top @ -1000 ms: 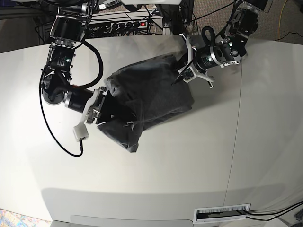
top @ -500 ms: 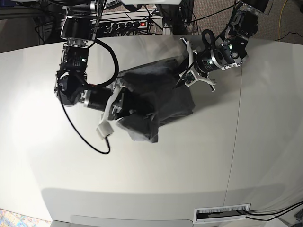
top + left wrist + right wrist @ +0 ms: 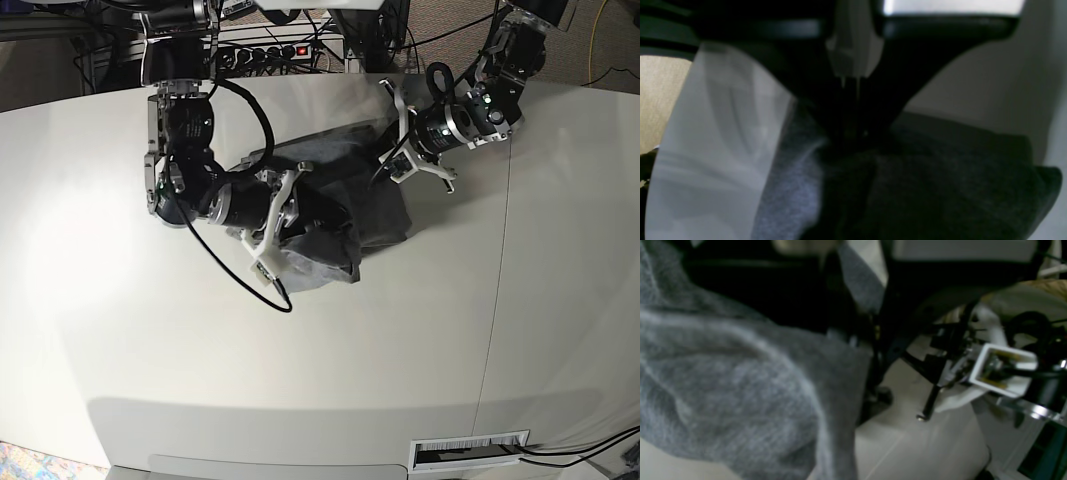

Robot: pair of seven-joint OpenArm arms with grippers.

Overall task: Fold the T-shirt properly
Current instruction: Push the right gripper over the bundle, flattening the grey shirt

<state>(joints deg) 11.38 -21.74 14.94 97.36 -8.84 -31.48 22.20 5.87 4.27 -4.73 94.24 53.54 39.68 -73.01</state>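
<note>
Grey T-shirt [image 3: 340, 215], bunched in a heap on the far middle of the white bench [image 3: 300, 370]. Left gripper [image 3: 385, 165], at the heap's far right edge, has its jaws pressed together on a fold of cloth. Right gripper [image 3: 300, 215], over the heap's left part, has its jaws pinching a raised fold. The wrist views are blurred.

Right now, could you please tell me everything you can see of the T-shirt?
The T-shirt is heather-grey, soft knit cloth with no print showing. It lies bunched and partly folded on the white table, toward the far middle. The right pincer is closed on a fold of it, part of the cloth hanging loosely from that pincer. The left pincer is shut at the shirt's far edge, apparently pinching the fabric there. Sleeves and collar cannot be made out.
</note>
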